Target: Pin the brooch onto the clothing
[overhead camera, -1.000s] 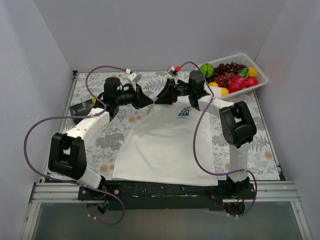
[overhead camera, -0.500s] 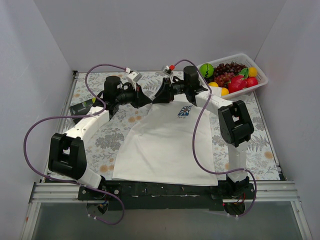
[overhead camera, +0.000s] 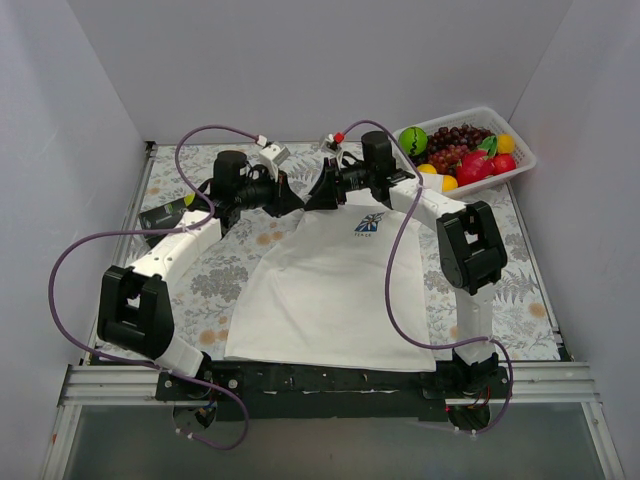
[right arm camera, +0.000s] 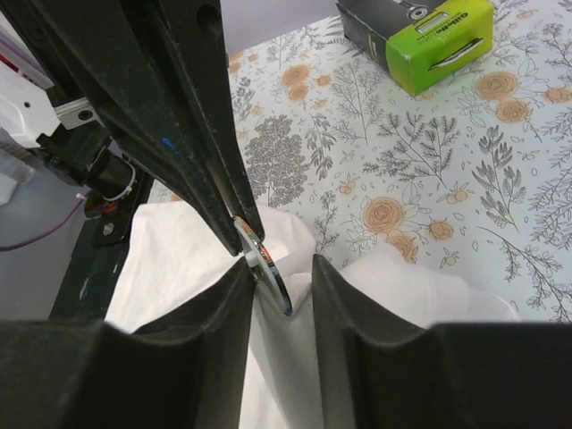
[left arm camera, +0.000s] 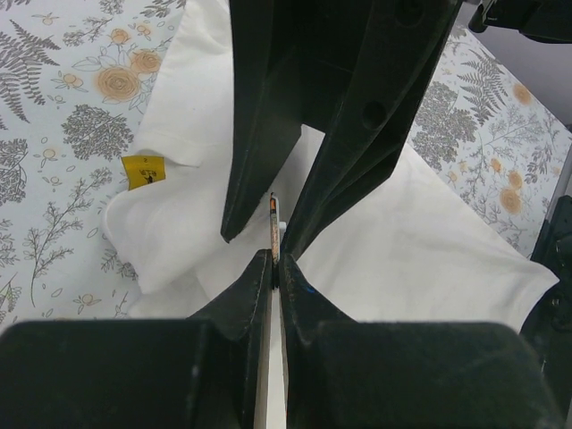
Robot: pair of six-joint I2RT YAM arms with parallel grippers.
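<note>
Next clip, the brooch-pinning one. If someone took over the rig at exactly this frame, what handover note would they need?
Left gripper: shut on the brooch, which it holds edge-on at its tip.
Right gripper: open, straddling the brooch without clamping it.
Brooch: held just above the bunched neck end of the white T-shirt, near the yellow neck tag. The rest of the shirt lies spread out.
Done: the brooch is in hand and at the shirt.
Left: the brooch does not look fastened to the fabric. Pin it, then release.
</note>
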